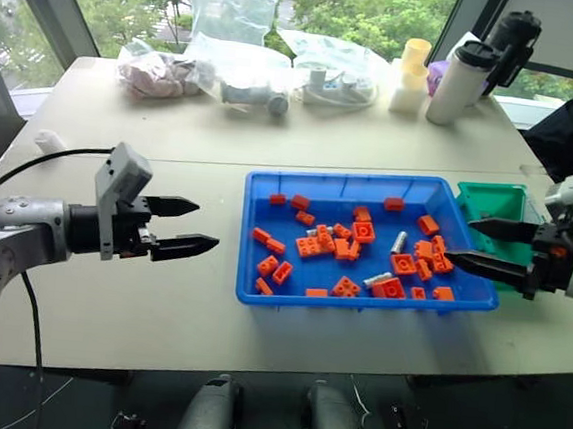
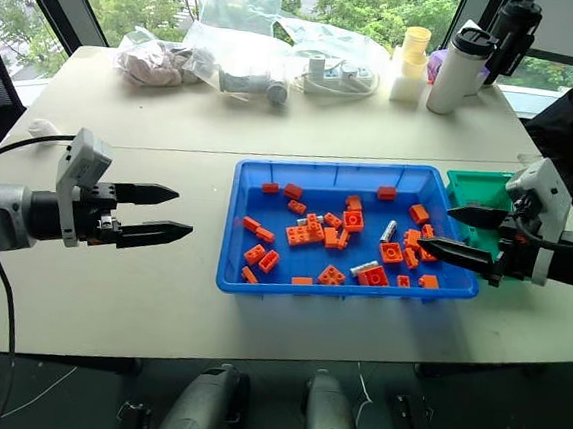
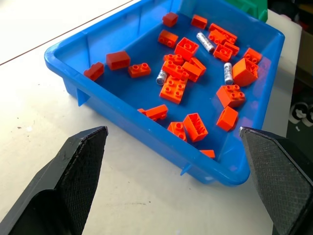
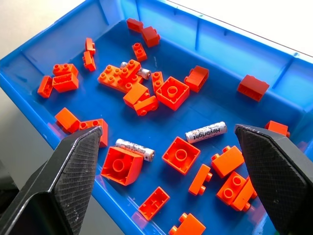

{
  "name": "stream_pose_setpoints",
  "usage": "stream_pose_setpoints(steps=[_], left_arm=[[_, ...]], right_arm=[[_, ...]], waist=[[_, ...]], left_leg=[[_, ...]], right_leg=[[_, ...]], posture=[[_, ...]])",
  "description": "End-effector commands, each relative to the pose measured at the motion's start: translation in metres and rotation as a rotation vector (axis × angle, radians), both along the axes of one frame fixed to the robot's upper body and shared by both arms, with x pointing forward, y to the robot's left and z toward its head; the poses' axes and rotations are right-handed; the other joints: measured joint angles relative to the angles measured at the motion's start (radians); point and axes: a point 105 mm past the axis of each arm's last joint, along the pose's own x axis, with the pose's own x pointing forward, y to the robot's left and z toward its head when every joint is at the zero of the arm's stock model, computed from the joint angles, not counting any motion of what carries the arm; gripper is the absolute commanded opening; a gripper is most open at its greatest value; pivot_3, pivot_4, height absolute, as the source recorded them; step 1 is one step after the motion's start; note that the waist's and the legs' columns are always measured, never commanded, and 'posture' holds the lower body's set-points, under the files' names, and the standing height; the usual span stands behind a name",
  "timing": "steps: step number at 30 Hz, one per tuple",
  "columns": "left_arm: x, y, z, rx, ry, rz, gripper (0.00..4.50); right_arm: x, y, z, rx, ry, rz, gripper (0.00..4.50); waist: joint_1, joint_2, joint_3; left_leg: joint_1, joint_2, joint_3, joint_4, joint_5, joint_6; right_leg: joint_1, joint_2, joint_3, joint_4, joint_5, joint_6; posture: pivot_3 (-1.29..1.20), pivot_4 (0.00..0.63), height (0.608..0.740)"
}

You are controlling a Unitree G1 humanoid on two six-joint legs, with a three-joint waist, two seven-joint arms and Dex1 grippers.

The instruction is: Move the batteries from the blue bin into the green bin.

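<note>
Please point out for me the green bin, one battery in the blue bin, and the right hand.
green bin (image 1: 488, 200), left eye view, inner back wall.
battery (image 4: 206, 132), right wrist view, middle of its label.
right hand (image 1: 487, 243), left eye view, between its fingertips.

A third battery (image 4: 133, 68) lay half buried under the orange bricks (image 4: 128, 83), only its ends peeking out. The green bin (image 1: 496, 205) sat partly covered by the right tool (image 1: 482, 243), its inside unreadable. The clear bags (image 1: 229, 64) at the counter's far edge held things too small to tell.
</note>
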Motion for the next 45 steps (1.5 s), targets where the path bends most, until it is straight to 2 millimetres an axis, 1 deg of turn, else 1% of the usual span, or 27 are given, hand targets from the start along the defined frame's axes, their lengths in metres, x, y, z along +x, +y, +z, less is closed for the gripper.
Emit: stream_pose_setpoints(steps=[1, 5, 13, 18, 21, 23, 26, 28, 29, 31, 33, 35, 36, 37, 39, 42, 45], left_arm=[[-0.005, 0.001, 0.01, -0.005, -0.036, -0.004, 4.5], [-0.002, 0.002, 0.015, -0.025, -0.057, 0.014, 4.5], [-0.003, 0.0, 0.013, -0.018, -0.053, 0.002, 4.5], [0.002, 0.0, 0.013, -0.009, -0.067, 0.007, 4.5], [0.003, 0.004, 0.01, 0.034, -0.078, 0.017, 4.5], [0.003, 0.01, 0.008, 0.067, -0.073, 0.021, 4.5], [0.002, 0.02, 0.01, 0.114, -0.064, 0.008, 4.5], [0.0, 0.023, 0.014, 0.136, -0.058, -0.024, 4.5], [-0.001, 0.022, 0.015, 0.145, -0.055, -0.046, 4.5], [-0.002, 0.02, 0.018, 0.174, -0.053, -0.105, 4.5], [0.004, 0.017, 0.022, 0.201, -0.086, -0.136, 4.5], [0.008, 0.009, 0.029, 0.192, -0.117, -0.164, 4.5], [0.008, 0.004, 0.029, 0.194, -0.125, -0.185, 4.5], [0.007, -0.004, 0.028, 0.178, -0.136, -0.21, 4.5], [0.005, -0.015, 0.028, 0.152, -0.148, -0.235, 4.5], [-0.001, -0.027, 0.023, 0.126, -0.148, -0.261, 4.5], [-0.007, -0.036, 0.014, 0.131, -0.14, -0.277, 4.5]], right_arm=[[0.003, 0.002, 0.009, -0.015, -0.047, 0.007, 4.47], [0.005, 0.003, 0.009, -0.02, -0.047, -0.002, 4.47], [0.005, 0.005, 0.006, -0.013, -0.042, -0.01, 4.47], [0.009, 0.004, 0.007, 0.016, -0.022, -0.044, 4.47], [0.013, 0.005, 0.008, 0.024, -0.016, -0.055, 4.47], [0.015, 0.006, 0.011, 0.025, -0.024, -0.05, 4.47], [0.016, 0.007, 0.014, 0.022, -0.034, -0.038, 4.47], [0.017, 0.014, 0.016, 0.046, -0.035, -0.011, 4.47], [0.019, 0.019, 0.017, 0.061, -0.039, 0.001, 4.47], [0.03, 0.037, 0.013, 0.089, -0.044, 0.014, 4.47], [0.043, 0.062, -0.004, 0.09, 0.008, 0.01, 4.47], [0.053, 0.084, -0.02, 0.068, 0.059, 0.004, 4.47], [0.059, 0.093, -0.023, 0.088, 0.078, -0.019, 4.47], [0.065, 0.11, -0.028, 0.118, 0.104, -0.026, 4.47], [0.068, 0.132, -0.036, 0.12, 0.133, -0.037, 4.47], [0.066, 0.152, -0.05, 0.062, 0.144, -0.041, 4.47], [0.068, 0.163, -0.055, 0.06, 0.159, -0.056, 4.47]], waist=[[-0.001, 0.0, 0.0], [0.001, 0.0, 0.0], [0.001, 0.0, 0.0], [0.0, 0.0, 0.0], [0.0, 0.0, 0.0], [0.0, 0.0, 0.0], [0.0, 0.0, 0.0], [-0.001, 0.0, 0.0], [-0.001, 0.0, 0.0], [-0.002, -0.001, 0.0], [-0.005, -0.001, -0.001], [-0.005, -0.001, 0.0], [-0.005, -0.001, 0.0], [0.0, 0.0, 0.0], [-0.006, -0.003, -0.001], [-0.003, -0.003, -0.001], [-0.001, -0.003, -0.001]], left_leg=[[0.0, 0.0, 0.0, 0.0, 0.0, 0.0], [0.0, 0.0, 0.0, 0.0, 0.0, 0.0], [0.0, 0.0, 0.0, 0.0, 0.0, 0.0], [0.0, 0.0, 0.0, 0.0, 0.0, 0.0], [0.0, 0.0, 0.0, 0.0, 0.0, 0.0], [0.0, 0.0, 0.0, 0.0, 0.0, 0.0], [0.0, 0.0, 0.0, 0.0, 0.0, 0.0], [0.0, 0.0, 0.0, 0.0, 0.0, 0.0], [0.0, 0.0, 0.001, 0.0, 0.0, 0.0], [0.0, 0.0, 0.001, 0.0, 0.0, 0.0], [0.0, 0.0, 0.001, 0.0, 0.0, 0.0], [0.0, 0.0, 0.001, 0.0, 0.0, 0.0], [-0.001, 0.0, 0.001, 0.0, 0.0, 0.0], [-0.002, 0.0, 0.001, 0.0, 0.0, 0.0], [-0.007, -0.001, 0.001, 0.001, 0.0, 0.0], [-0.007, -0.001, 0.0, 0.002, 0.0, 0.0], [-0.007, -0.001, 0.0, 0.002, 0.0, 0.0]], right_leg=[[0.0, 0.0, 0.0, 0.0, 0.0, 0.0], [0.0, 0.0, 0.0, 0.0, 0.0, 0.0], [0.0, 0.0, 0.0, 0.0, 0.0, 0.0], [0.0, 0.0, 0.0, 0.0, 0.0, 0.0], [0.0, 0.0, 0.0, 0.0, 0.0, 0.0], [0.0, 0.0, 0.0, 0.0, 0.0, 0.0], [-0.001, 0.0, 0.0, 0.0, 0.0, 0.0], [-0.001, 0.0, 0.0, 0.0, 0.0, 0.0], [-0.001, 0.0, 0.0, 0.0, 0.0, 0.0], [-0.001, 0.0, 0.0, 0.0, 0.0, 0.0], [-0.001, 0.001, 0.0, 0.001, 0.0, 0.0], [-0.001, 0.001, 0.0, 0.001, 0.0, 0.0], [-0.003, 0.001, 0.0, 0.002, 0.0, 0.0], [-0.004, 0.001, 0.0, 0.002, 0.0, 0.0], [-0.008, -0.001, 0.0, 0.002, 0.0, 0.0], [-0.009, -0.001, 0.0, 0.003, 0.0, 0.0], [-0.009, -0.001, 0.0, 0.003, 0.0, 0.0]], posture=[[0.0, 0.15, 0.74], [0.0, 0.15, 0.74], [0.0, 0.15, 0.74], [0.0, 0.15, 0.74], [0.0, 0.15, 0.74], [0.0, 0.15, 0.74], [0.0, 0.15, 0.74], [0.0, 0.15, 0.74], [0.0, 0.15, 0.74], [0.0, 0.15, 0.74], [0.0, 0.15, 0.74], [0.0, 0.15, 0.74], [0.0, 0.15, 0.74], [0.0, 0.15, 0.74], [0.0, 0.15, 0.74], [0.0, 0.15, 0.74], [0.0, 0.15, 0.74]])
